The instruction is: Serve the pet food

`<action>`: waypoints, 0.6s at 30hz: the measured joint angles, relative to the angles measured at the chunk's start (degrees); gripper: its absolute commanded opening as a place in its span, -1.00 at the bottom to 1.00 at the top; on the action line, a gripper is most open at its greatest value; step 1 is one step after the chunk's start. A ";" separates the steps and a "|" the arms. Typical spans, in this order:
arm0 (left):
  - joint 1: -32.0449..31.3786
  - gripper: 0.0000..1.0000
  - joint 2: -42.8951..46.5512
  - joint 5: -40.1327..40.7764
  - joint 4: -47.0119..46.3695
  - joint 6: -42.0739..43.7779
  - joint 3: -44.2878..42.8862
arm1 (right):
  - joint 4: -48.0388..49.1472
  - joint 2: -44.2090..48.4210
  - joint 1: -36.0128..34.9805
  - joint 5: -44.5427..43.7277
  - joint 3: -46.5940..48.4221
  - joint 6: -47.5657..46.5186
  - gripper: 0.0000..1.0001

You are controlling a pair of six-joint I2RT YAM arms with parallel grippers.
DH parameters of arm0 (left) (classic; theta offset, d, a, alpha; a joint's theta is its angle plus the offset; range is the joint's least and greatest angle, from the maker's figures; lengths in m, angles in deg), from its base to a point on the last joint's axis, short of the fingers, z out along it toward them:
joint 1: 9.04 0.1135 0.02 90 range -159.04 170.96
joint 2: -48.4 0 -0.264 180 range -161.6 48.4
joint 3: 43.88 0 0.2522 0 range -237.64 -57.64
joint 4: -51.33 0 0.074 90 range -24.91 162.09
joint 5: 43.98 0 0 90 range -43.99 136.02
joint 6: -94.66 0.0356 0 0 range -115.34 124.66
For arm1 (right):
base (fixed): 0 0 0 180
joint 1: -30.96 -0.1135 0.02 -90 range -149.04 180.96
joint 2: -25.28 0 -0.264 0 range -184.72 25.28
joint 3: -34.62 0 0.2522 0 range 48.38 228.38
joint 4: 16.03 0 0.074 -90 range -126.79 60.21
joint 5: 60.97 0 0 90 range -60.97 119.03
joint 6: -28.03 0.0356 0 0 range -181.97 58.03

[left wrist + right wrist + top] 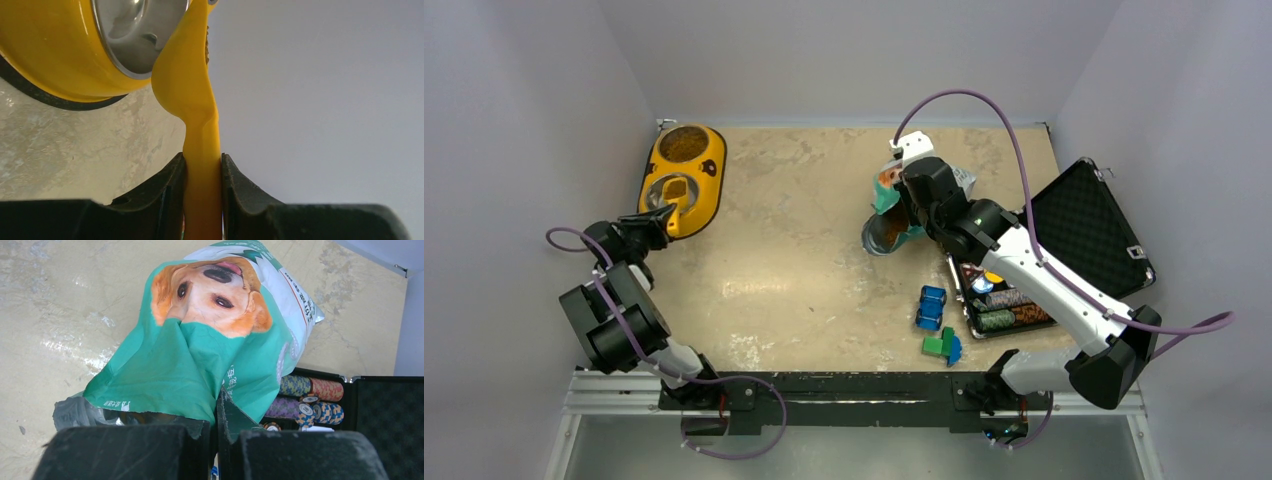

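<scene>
two pincers are busy: the left gripper (202, 172) is clamped on a yellow scoop (192, 100) whose head sits over the steel bowl (662, 190) of the yellow feeder (707, 185). the right gripper (216, 422) pinches the open edge of the teal pet food bag (200, 355), which lies ahead of its fingers, beside the chip case (1084, 225); kibble (683, 143) fills the feeder's far bowl.

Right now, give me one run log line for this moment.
left fingers: shut on scoop | scoop: over near bowl | far bowl: kibble in | right fingers: shut on bag
</scene>
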 measured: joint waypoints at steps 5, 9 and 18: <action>0.02 -1.00 1.79 2.82 6.73 0.90 -0.81 | 0.35 0.00 0.00 0.24 -0.11 -0.37 -1.00; 0.02 -1.00 1.75 3.50 15.26 1.57 -4.59 | 0.37 0.00 0.00 0.35 -0.11 -0.44 -1.00; 0.02 -1.00 0.31 5.11 36.28 3.54 -17.73 | 0.37 0.00 0.00 0.37 -0.11 -0.44 -1.00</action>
